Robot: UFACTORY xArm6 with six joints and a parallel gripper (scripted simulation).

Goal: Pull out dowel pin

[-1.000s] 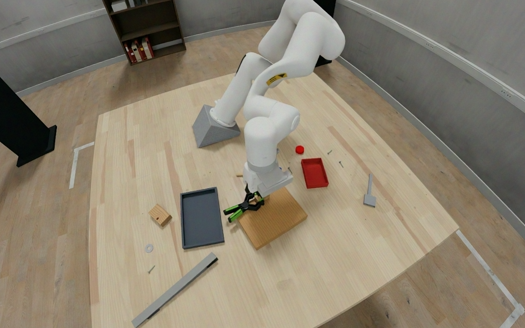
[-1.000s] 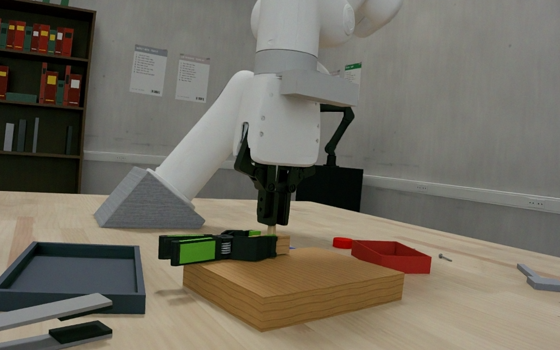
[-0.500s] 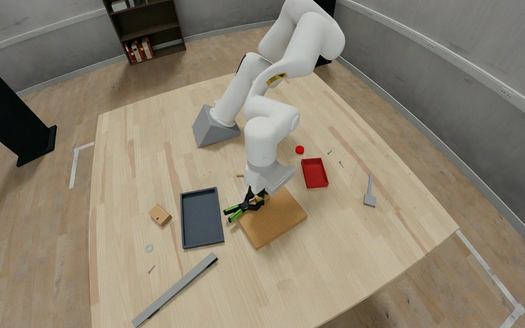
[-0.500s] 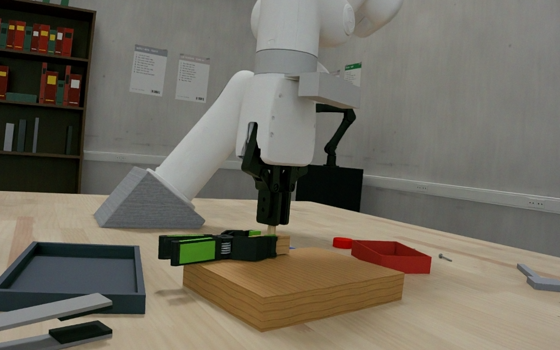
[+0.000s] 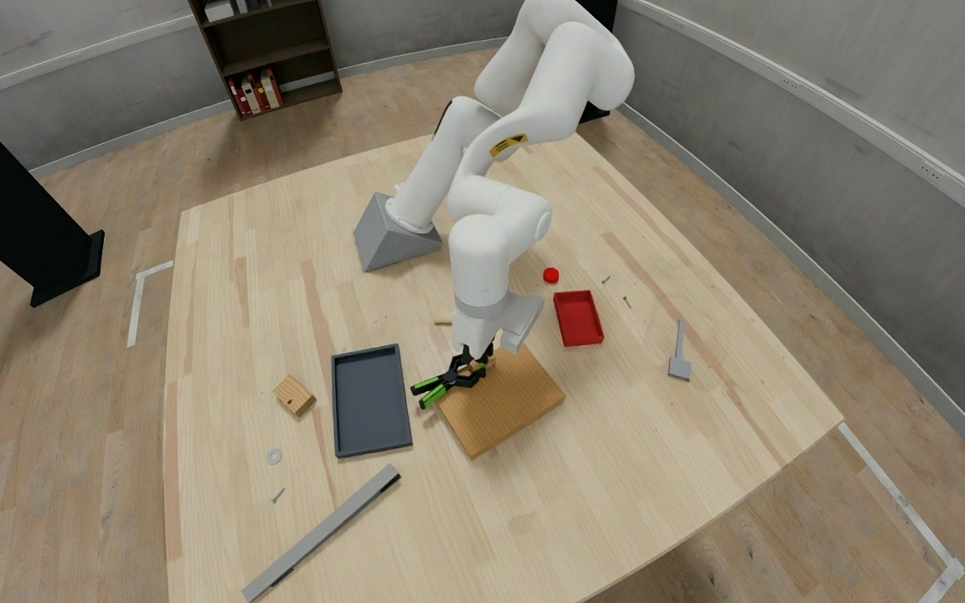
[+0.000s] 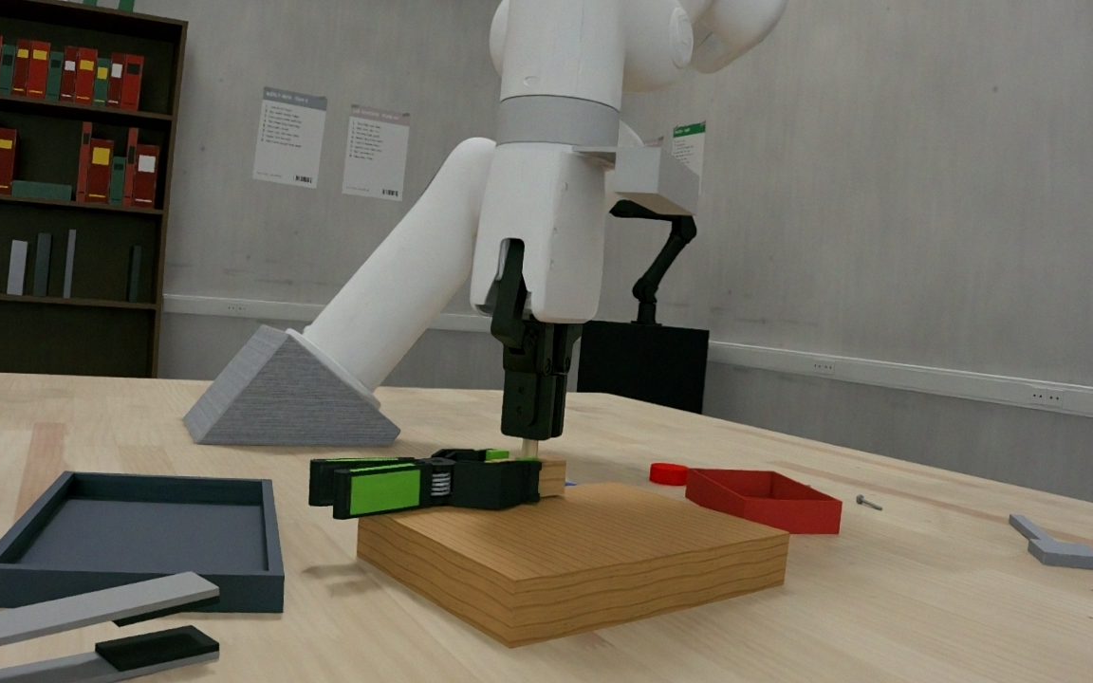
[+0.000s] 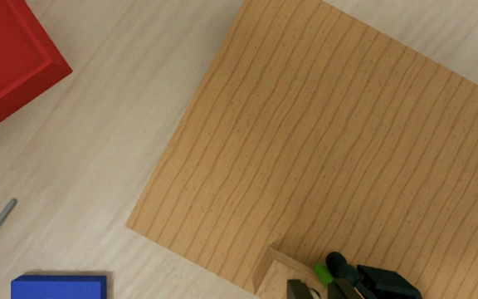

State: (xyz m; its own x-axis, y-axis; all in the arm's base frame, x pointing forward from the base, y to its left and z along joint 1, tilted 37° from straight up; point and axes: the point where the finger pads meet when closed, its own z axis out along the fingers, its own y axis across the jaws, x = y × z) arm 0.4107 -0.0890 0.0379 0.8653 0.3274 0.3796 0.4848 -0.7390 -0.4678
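Note:
The bench board lies in the middle of the table, also in the overhead view and the wrist view. The small wooden block lies flat at the board's far corner. The black and green spring clamp grips it, handles pointing left; it also shows in the overhead view. My gripper stands straight above the block, shut on the dowel pin, which sticks up from the block's top. The bench stop is hidden behind the clamp and block.
A grey tray lies left of the board, a red tray and red cap right. A blue object lies beside the board. A spare wood block, grey bar, grey bracket, washer and loose screws lie around.

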